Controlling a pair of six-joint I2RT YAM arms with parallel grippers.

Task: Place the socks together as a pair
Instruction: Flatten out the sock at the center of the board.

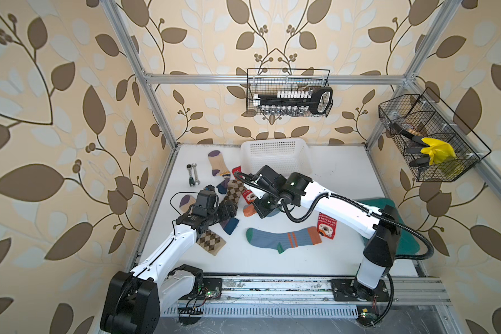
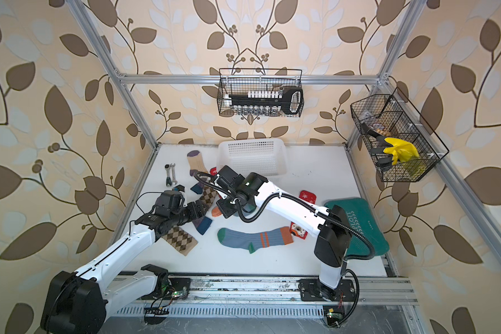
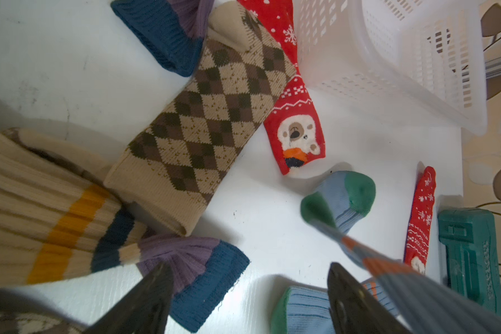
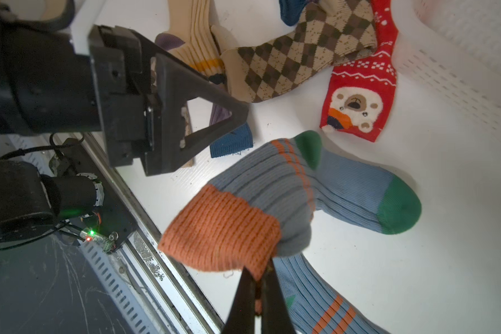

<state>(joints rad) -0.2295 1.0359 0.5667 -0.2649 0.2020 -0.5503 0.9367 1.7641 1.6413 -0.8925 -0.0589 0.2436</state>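
Mid-frame, both top views: held blue-grey sock (image 1: 247,211) is clamped by its orange cuff in right gripper (image 4: 262,274); jaws pinched tight on the fabric.
Mate: flat blue-grey sock (image 1: 284,237) is laid lower centre of frame, just below the held one; the two are not yet joined.
Flat sock axis: left–right across frame; green toe at left, orange cuff at right.
Held sock axis: in right wrist view, cuff at bottom centre, green toe toward right edge; bent at heel.
Left gripper (image 3: 249,302): jaws are spread wide w/ nothing between; poised by cuff of beige sock (image 3: 55,225).
Done: no pair is seen laid together.
Left: blue-grey pair to be matched first, by the look of it; red bear sock (image 3: 297,127) & argyle sock (image 3: 211,121) are apart from their mates. Early stage, as judged.
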